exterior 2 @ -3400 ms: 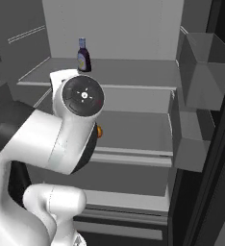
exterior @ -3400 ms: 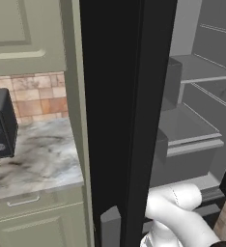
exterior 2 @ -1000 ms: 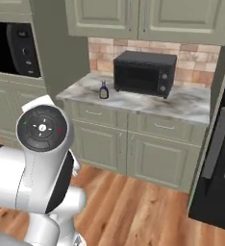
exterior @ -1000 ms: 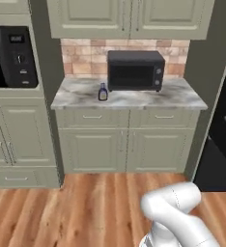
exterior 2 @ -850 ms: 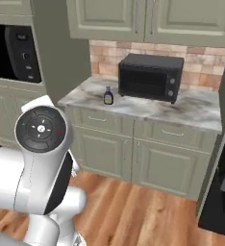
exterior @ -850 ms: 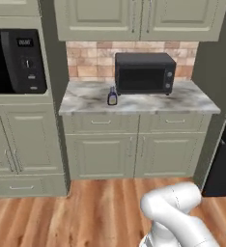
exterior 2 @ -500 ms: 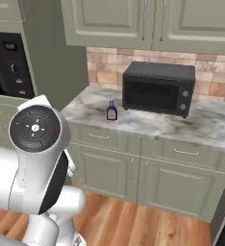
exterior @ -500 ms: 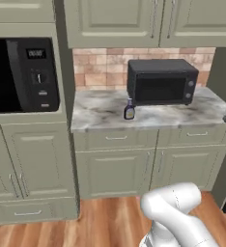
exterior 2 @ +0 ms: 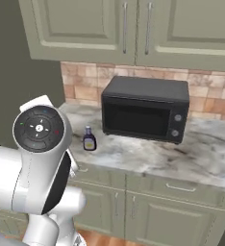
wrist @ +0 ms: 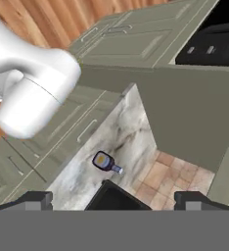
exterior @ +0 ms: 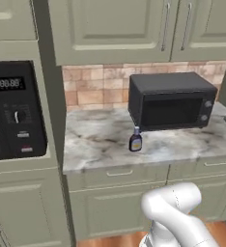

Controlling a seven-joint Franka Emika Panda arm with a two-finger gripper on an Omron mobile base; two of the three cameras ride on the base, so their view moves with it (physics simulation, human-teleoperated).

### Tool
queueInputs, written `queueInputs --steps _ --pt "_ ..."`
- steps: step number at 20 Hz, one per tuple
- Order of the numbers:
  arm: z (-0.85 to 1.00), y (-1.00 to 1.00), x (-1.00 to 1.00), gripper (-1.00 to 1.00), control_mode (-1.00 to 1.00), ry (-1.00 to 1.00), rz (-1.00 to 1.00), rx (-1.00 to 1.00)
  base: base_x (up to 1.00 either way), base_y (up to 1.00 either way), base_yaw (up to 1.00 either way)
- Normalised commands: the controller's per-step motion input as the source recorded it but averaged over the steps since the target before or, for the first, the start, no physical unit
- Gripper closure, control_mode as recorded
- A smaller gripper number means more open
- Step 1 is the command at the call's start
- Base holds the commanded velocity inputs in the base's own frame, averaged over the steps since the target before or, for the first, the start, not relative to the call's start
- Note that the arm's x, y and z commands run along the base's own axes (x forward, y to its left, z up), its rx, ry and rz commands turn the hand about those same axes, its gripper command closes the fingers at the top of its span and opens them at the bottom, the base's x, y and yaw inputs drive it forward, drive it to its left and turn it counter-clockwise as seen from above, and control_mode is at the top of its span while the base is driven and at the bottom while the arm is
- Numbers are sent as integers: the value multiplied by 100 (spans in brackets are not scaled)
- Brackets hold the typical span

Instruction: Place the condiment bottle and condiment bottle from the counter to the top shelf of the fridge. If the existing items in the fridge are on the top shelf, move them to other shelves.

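Observation:
One condiment bottle [exterior: 135, 141] [exterior 2: 89, 139], small with a dark body, a pale label and a light cap, stands upright on the marble counter [exterior: 95, 140] just left of the black microwave [exterior: 170, 101]. In the hand view the bottle [wrist: 106, 162] shows from the side, well ahead of my gripper [wrist: 114, 201]. The fingertips [wrist: 34, 200] stand wide apart with nothing between them. The fridge and its shelves are out of view.
A black wall oven [exterior: 13, 111] is set in the tall cabinet left of the counter. Upper cabinets [exterior 2: 124, 29] hang over the microwave [exterior 2: 145, 114]. Drawers and doors [exterior 2: 172, 202] run under the counter edge. My white arm [exterior 2: 40, 158] fills the near left.
The whole picture has shifted: the base has left the open fridge and driven up to the counter, which now looms larger. The bottle itself has not moved.

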Motion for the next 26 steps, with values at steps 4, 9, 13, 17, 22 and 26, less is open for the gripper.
queueInputs --steps 4,9,13,17,22,26 --pt "0 0 0 -100 100 0 0 0 91 14 -1" --pt "0 0 0 -100 100 0 0 0 78 5 0" --pt "-30 0 70 -100 -100 33 -4 -10 0 0 0" --pt "-68 13 23 -100 -100 48 -15 -6 0 0 0" --pt "-78 20 2 -100 -100 38 -22 0 0 0 0" --pt "-44 39 40 -100 -100 20 -18 0 0 0 0"
